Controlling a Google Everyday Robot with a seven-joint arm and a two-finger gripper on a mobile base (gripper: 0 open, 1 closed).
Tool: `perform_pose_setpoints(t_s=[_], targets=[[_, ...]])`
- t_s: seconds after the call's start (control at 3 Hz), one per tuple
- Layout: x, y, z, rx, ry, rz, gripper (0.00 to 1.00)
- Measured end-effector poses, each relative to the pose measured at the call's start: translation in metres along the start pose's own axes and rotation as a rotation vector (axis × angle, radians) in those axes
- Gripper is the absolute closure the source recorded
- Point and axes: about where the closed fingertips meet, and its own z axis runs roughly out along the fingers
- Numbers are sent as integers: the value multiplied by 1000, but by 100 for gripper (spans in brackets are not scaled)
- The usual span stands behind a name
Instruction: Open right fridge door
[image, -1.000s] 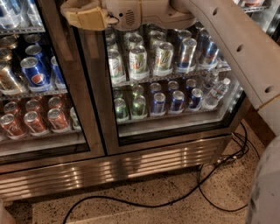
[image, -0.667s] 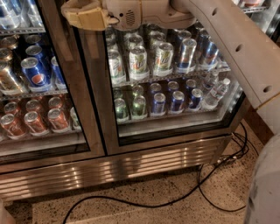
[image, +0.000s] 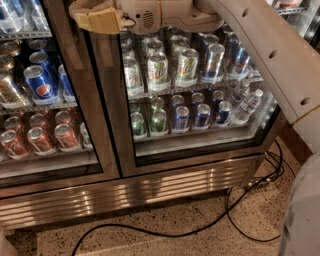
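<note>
a: where's the tool (image: 95, 19)?
b: up top, by the upper left frame of the right fridge door (image: 200, 145). spread or pinching, i cannot tell.
a: and the door?
b: closed, cans (image: 186, 66) behind it.

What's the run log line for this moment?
right fridge door: closed | gripper: top of view, by door's upper-left frame | contact: unclear

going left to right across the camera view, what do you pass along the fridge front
pepsi can → tool, up at the top edge in front of the right fridge door's left frame → then behind its glass, lower shelf: green cans → blue cans → water bottles
</note>
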Motion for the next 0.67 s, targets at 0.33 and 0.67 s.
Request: perform_pose_setpoints(t_s=[0.33,0.67], targets=[[2,3,2,-4,-4,12,100],[2,1,1,-4,-4,12,100]])
